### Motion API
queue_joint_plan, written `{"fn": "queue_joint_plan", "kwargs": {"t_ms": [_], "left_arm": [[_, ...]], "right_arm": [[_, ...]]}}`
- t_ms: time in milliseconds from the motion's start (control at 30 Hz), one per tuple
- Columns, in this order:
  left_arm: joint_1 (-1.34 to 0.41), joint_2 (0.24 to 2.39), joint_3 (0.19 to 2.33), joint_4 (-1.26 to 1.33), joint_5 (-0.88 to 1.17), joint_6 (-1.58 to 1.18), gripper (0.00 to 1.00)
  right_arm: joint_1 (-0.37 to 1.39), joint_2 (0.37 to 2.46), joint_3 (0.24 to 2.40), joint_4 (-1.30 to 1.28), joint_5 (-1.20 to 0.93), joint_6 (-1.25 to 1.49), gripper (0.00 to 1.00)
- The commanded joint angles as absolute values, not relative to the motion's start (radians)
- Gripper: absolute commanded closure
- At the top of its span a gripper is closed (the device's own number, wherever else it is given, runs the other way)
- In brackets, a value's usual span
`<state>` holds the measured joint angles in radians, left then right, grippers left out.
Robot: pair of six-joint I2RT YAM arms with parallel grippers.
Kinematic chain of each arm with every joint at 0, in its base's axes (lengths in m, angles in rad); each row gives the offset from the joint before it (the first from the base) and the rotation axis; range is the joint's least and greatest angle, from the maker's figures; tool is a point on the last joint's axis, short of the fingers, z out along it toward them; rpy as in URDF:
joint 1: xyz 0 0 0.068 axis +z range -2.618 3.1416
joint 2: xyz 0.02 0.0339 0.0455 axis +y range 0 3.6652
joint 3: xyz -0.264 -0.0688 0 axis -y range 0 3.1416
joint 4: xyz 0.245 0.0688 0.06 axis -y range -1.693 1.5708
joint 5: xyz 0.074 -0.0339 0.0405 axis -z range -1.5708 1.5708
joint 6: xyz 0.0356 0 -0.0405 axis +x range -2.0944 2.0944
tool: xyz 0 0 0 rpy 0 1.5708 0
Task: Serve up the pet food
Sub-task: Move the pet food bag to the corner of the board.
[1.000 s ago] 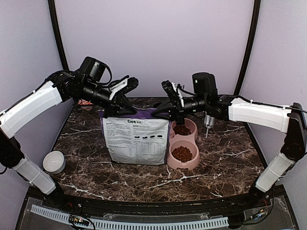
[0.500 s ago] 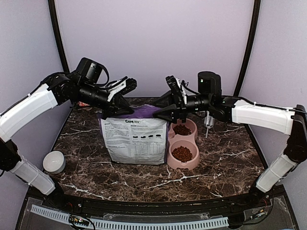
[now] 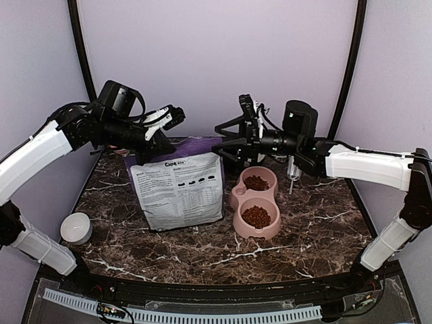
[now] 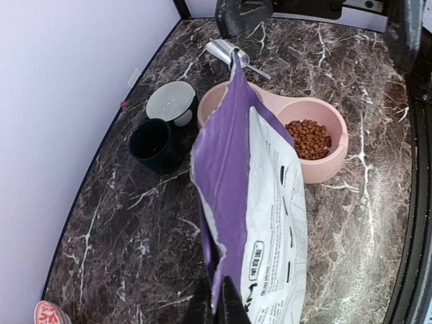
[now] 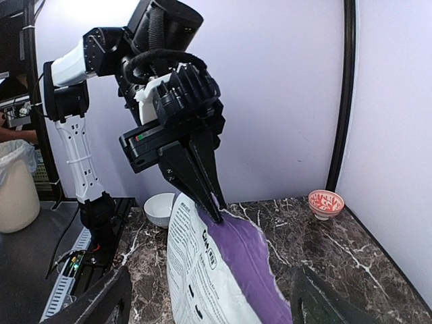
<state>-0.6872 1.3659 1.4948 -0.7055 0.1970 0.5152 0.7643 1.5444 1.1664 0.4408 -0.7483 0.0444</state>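
gaping right hand beside bag edge

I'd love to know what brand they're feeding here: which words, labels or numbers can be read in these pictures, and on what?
Bag, bold heading at the top of its white panel: a short word, "CXM".
Bag, small print and table beneath the heading: too small to read.
Pink double bowl: no writing shows.
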Motion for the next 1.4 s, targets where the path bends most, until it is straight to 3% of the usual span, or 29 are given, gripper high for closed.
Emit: {"fn": "queue_joint_plan", "kwargs": {"t_ms": [0,833,1367], "left_arm": [[-0.672,1.278,1.502,-0.674,0.033,0.5,1.0],[-0.478,1.274,1.505,-0.583,-0.467,0.429,1.0],[-0.315,1.304,1.52,-0.464,-0.614,0.493,1.0]], "right_arm": [[0.775,1.532,1.161,0.502,-0.675,0.093,0.17],[0.776,1.515,1.199,0.332,-0.467,0.038,0.09],[0.775,1.497,1.173,0.319,-0.438,0.039,0.09]]}}
